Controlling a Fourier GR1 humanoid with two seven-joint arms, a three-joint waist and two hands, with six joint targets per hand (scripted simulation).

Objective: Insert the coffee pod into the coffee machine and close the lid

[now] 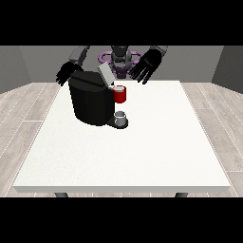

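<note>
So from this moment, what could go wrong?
The lid stands tilted up while the hand at the view's left hangs behind the coffee machine; it might bump the lid. The hand at the view's right, fingers spread, holds nothing; reaching in, it might hit the red thing at the machine.

white table (142, 156) | on it: black coffee machine (90, 102), far-left part

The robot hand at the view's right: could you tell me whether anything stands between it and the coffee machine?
Nothing visible does. The robot hand at the view's right hangs with fingers spread above the table's far edge, and only bare tabletop lies between it and the coffee machine, whose lid stands raised.
</note>
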